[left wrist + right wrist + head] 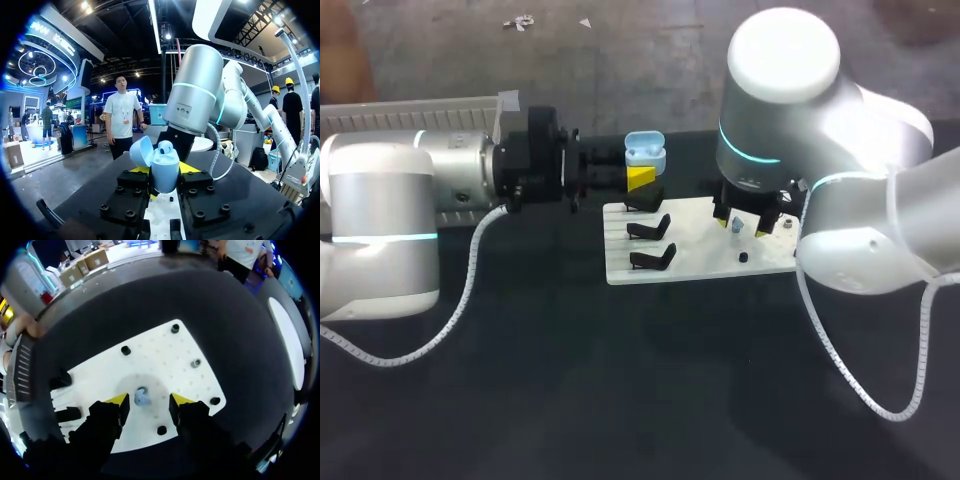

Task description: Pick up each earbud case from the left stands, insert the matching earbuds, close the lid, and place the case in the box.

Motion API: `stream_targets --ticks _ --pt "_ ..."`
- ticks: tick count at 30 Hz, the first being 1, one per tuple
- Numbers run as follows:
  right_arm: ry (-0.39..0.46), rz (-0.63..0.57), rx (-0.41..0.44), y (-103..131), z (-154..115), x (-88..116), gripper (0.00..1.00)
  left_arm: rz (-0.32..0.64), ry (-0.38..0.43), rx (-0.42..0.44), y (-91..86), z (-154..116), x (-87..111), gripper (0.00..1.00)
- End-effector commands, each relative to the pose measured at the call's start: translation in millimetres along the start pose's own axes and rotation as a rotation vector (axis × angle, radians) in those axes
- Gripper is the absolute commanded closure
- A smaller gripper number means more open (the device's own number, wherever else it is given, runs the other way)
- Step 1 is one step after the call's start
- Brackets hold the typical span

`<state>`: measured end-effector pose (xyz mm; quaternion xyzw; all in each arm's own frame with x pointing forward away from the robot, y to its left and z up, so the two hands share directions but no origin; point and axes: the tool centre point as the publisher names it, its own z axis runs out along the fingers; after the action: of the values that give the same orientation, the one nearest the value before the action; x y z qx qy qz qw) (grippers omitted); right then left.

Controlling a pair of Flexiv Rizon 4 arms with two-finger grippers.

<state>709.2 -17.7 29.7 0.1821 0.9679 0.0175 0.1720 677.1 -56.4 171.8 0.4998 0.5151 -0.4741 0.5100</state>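
Black table (620,400): our left gripper (638,178) clamps an open blue earbud case (645,150); a blue earbud (142,396) lies under our spread right gripper (148,402).

Two arms are showing over the worktop (570,380): the left arm (380,210) and the right arm (860,190). Each is carrying one end effector, the left end effector (165,171) and the right end effector (145,402), with two yellow tips apiece, four in all. One light-blue case (644,150) is showing. One white board (700,262) is bearing three black stands (648,229). Two earbuds are showing: one earbud (165,147) in the case, another earbud (142,397) on the board. Five round pegs (125,350) are dotting the board, four black, one greyish. One ribbed white box (420,104) is sitting far left. Two coiled cables (470,280) are hanging, one per arm.
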Motion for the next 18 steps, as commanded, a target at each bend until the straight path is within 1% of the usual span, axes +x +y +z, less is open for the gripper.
stream_targets --ticks 1,6,8,10,18 --pt "0.004 0.004 0.003 1.6 2.5 -2.0 0.52 0.003 -0.002 -0.009 -1.8 0.8 0.2 1.00" --pt "0.008 0.014 0.006 1.7 3.6 -2.3 0.56 0.003 -0.002 -0.009 -1.8 0.8 0.2 1.00" --pt "0.008 0.016 0.004 1.7 3.7 -2.5 0.56 0.003 -0.002 -0.009 -1.8 0.8 0.2 1.00" --pt "0.008 0.016 0.002 2.8 3.5 -2.7 0.59 0.003 -0.002 -0.009 -1.8 0.8 0.2 1.00" --pt "0.012 0.016 -0.002 6.6 5.0 -3.8 0.67 0.003 -0.002 -0.009 -1.8 0.8 0.2 1.00"
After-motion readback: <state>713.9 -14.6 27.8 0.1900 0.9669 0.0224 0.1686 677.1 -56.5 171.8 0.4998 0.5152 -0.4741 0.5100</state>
